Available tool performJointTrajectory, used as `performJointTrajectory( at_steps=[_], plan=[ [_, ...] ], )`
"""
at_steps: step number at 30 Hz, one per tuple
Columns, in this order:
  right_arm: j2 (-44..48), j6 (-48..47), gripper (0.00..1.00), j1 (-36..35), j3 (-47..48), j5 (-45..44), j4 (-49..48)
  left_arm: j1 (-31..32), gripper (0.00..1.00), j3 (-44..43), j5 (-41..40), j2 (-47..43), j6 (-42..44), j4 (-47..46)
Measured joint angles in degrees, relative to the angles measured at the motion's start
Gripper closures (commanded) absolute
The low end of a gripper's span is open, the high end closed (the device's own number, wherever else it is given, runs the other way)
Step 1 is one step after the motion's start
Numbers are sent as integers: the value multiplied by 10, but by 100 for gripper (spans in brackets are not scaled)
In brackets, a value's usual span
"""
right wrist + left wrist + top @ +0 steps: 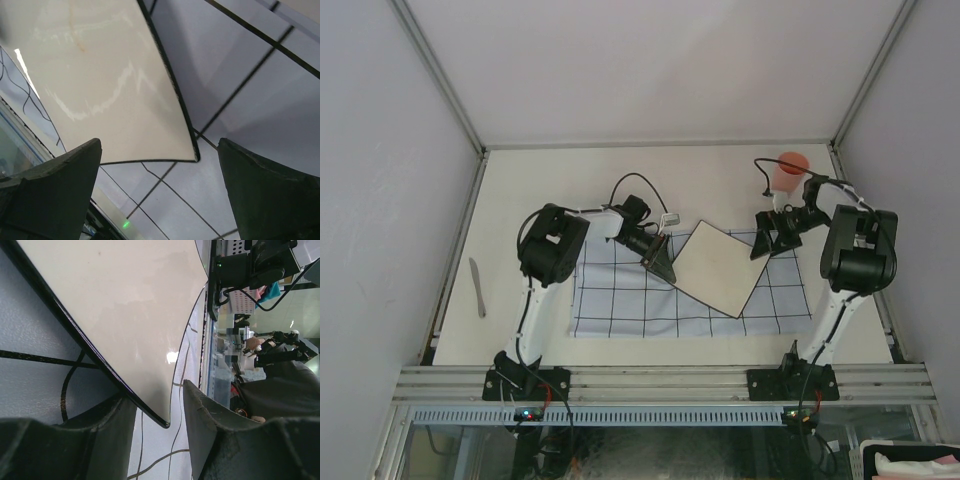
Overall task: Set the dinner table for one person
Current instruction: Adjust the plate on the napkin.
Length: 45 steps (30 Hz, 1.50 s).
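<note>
the dinner table fills the floor of the booth, a wide off-white surface with pale walls on three sides and a grey rail along the near edge where both arms are bolted. a light-blue cloth with a dark grid lies on it toward the near side. on the cloth sits a square cream plate with a thin dark rim, turned so its corners point outward like a diamond. the left gripper is at the plate's left corner. from its wrist camera that corner sits between the two black fingers, which stand partway apart. the rim meets one finger and a sliver of cloth shows beside the other, so i can't tell whether the corner is actually pinched. the right gripper is low over the cloth by the plate's far right corner. its fingers are spread as wide as they go, with the corner between them and clear of both. off to the left, on the bare table and well apart from the cloth, a knife lies pointing away from the arms. in the far right corner a pinkish cup stands upright, behind the right arm's elbow. i can't make out whether the plate lies fully flat or has one edge raised.
</note>
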State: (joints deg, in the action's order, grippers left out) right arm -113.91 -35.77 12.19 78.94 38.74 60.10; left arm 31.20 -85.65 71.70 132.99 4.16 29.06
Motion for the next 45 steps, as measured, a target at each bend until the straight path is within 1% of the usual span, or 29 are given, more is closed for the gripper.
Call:
performJointTrajectory(
  at_steps=[7,14,18,23,29,32,35,36,39,42,45],
  plan=[
    [0,6,0,-19,-14,52,-6,0,52,-1,2,1,0,0],
    [0,66,3,24,-68,153,-52,-1,53,-1,4,2,1,0],
    [5,103,4,35,-98,187,-85,-1,53,-1,5,2,1,0],
    [6,118,4,32,-104,191,-88,-1,53,-1,5,2,1,0],
    [6,88,4,28,-97,171,-58,-1,53,0,6,2,0,-3],
    [6,74,8,32,-96,162,-38,-1,54,0,6,2,0,-3],
    [6,63,15,34,-95,154,-24,-2,55,0,6,3,0,-3],
    [6,60,20,34,-95,150,-20,-2,56,0,6,3,0,-3],
    [3,56,29,31,-95,141,-19,-2,59,-1,6,5,0,-4],
    [1,57,39,28,-94,128,-25,-3,64,-1,3,6,1,-3],
    [0,61,53,24,-94,114,-33,-4,72,-1,1,9,2,0]
  ],
)
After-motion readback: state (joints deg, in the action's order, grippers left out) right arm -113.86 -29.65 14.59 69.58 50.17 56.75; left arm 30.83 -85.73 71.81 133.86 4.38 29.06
